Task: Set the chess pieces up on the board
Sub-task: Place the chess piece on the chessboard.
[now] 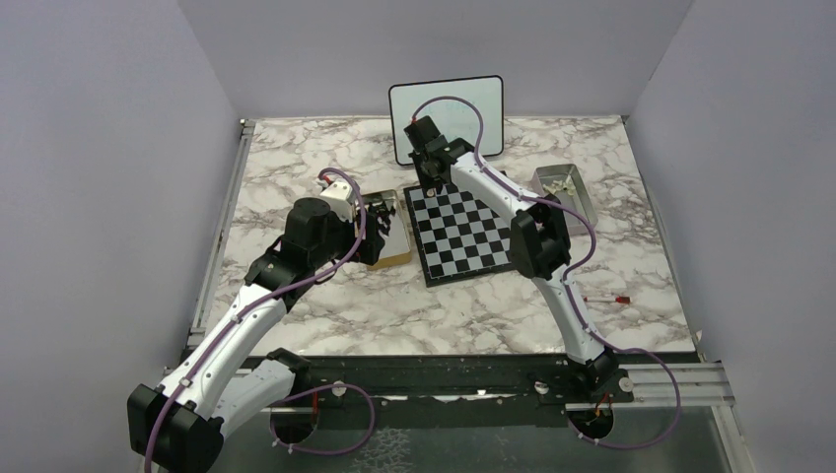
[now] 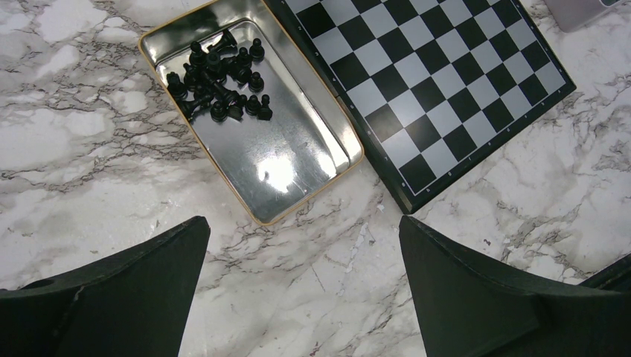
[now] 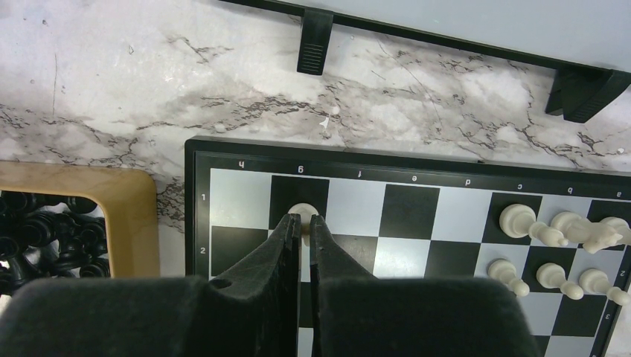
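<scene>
Grip on for the right gripper [image 3: 304, 220]: its black fingers are pinched narrow around a small pale silvery-white chess piece [image 3: 303, 210], which stands on a black square in the edge row, second in from the corner of the flat black-and-grey chequered chessboard [image 3: 417, 201]. More pale chessmen [image 3: 552, 277] cluster toward that row's other end (upright or tipped, hard to tell). Left gripper [image 2: 301, 223] hangs spread wide above the white marble tabletop [image 2: 89, 149], near the gold-rimmed shiny metal tin [image 2: 298, 149] of black chessmen [image 2: 219, 74].
</scene>
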Tool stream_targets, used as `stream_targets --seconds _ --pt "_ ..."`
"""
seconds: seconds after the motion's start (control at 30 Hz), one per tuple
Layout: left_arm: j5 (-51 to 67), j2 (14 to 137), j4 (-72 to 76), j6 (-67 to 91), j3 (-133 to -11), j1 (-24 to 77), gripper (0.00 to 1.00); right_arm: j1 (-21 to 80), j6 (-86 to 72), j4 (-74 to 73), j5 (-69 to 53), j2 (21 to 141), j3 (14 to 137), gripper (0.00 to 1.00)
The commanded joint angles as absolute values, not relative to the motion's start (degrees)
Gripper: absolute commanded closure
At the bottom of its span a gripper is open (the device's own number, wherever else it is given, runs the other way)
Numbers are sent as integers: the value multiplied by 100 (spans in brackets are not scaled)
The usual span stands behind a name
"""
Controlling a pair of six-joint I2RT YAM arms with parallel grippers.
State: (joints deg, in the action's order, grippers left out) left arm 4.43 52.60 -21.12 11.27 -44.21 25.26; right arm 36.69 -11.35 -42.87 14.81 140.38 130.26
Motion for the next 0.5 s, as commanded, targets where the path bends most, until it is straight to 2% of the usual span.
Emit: stream_targets --seconds 0.0,0.47 --pt "416 5210 -2101 1046 -4438 2549 1 3693 -1138 -4079 1602 14150 13163 88" --pt "431 5210 -2101 1046 -4438 2549 1 3698 -1208 -4001 1550 14176 13079 85"
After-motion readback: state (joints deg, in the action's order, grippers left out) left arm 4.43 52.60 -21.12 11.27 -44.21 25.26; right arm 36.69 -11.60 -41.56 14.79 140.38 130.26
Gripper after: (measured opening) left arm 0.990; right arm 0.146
